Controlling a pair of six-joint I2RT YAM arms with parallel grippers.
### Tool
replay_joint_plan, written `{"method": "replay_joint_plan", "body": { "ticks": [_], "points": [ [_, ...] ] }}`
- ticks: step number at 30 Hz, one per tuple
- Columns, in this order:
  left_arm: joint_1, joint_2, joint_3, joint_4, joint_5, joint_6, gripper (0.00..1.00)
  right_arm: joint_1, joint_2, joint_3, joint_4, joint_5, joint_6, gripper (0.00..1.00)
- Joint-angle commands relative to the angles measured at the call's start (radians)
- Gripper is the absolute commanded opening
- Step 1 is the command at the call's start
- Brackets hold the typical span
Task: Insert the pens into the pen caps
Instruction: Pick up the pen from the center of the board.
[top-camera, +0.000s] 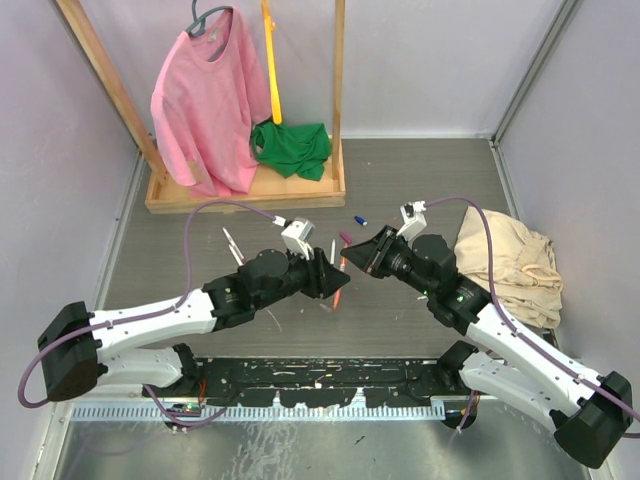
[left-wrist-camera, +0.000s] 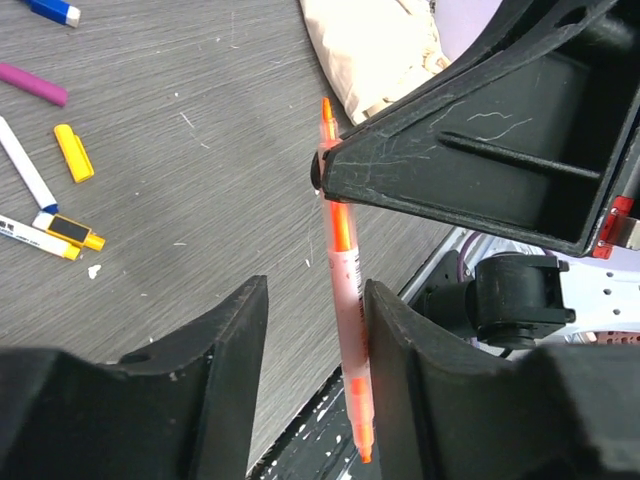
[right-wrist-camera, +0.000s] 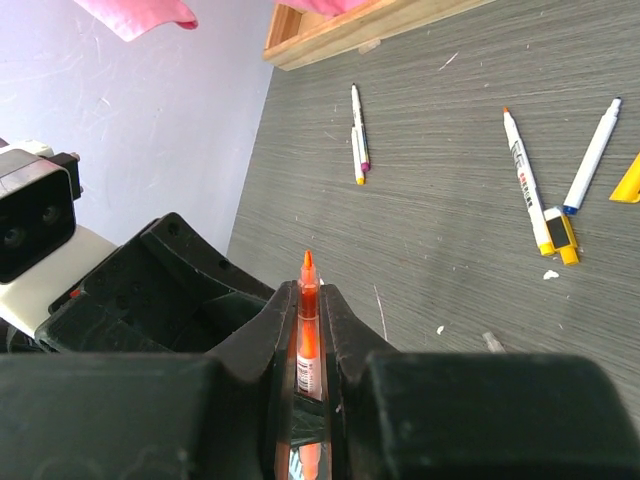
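Observation:
My right gripper (right-wrist-camera: 308, 295) is shut on an orange pen (right-wrist-camera: 308, 330), whose bare orange tip pokes out past the fingertips. In the left wrist view this orange pen (left-wrist-camera: 345, 290) hangs from the right gripper (left-wrist-camera: 325, 175) and passes between my left gripper's (left-wrist-camera: 315, 300) open jaws, resting against the right-hand finger (left-wrist-camera: 400, 340). From above, both grippers meet nose to nose at mid-table, left (top-camera: 328, 275) and right (top-camera: 352, 255), with the pen (top-camera: 340, 288) between. A yellow cap (left-wrist-camera: 73, 152), a magenta cap (left-wrist-camera: 35, 85) and loose pens (left-wrist-camera: 25, 160) lie on the table.
A beige cloth (top-camera: 510, 260) lies at the right. A wooden rack (top-camera: 245, 190) with a pink shirt (top-camera: 205, 95) and green cloth (top-camera: 292, 148) stands at the back. More pens (right-wrist-camera: 357, 135) (right-wrist-camera: 525, 170) and a blue cap (top-camera: 358, 218) lie scattered.

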Motion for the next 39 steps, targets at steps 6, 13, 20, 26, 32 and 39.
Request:
{"method": "replay_joint_plan", "body": {
  "ticks": [6, 13, 20, 26, 32, 39],
  "points": [
    [-0.004, 0.011, 0.034, 0.103, 0.020, -0.002, 0.26, 0.006, 0.002, 0.010, 0.082, -0.020, -0.006, 0.01],
    [-0.004, 0.004, 0.031, 0.081, 0.006, 0.011, 0.08, 0.006, 0.027, 0.013, 0.099, -0.038, -0.024, 0.03],
    [0.032, -0.072, 0.024, -0.058, -0.038, 0.079, 0.00, 0.005, 0.032, 0.073, -0.002, 0.023, -0.126, 0.36],
    [0.161, -0.252, -0.092, -0.116, -0.021, 0.123, 0.00, 0.005, 0.045, 0.101, -0.110, 0.063, -0.258, 0.50],
    [0.221, -0.422, -0.168, -0.185, -0.094, 0.214, 0.00, 0.005, 0.133, 0.119, -0.177, 0.011, -0.442, 0.56],
    [0.224, -0.527, -0.197, -0.231, -0.164, 0.340, 0.00, 0.012, 0.283, 0.173, -0.246, -0.031, -0.604, 0.49]
  ]
}}
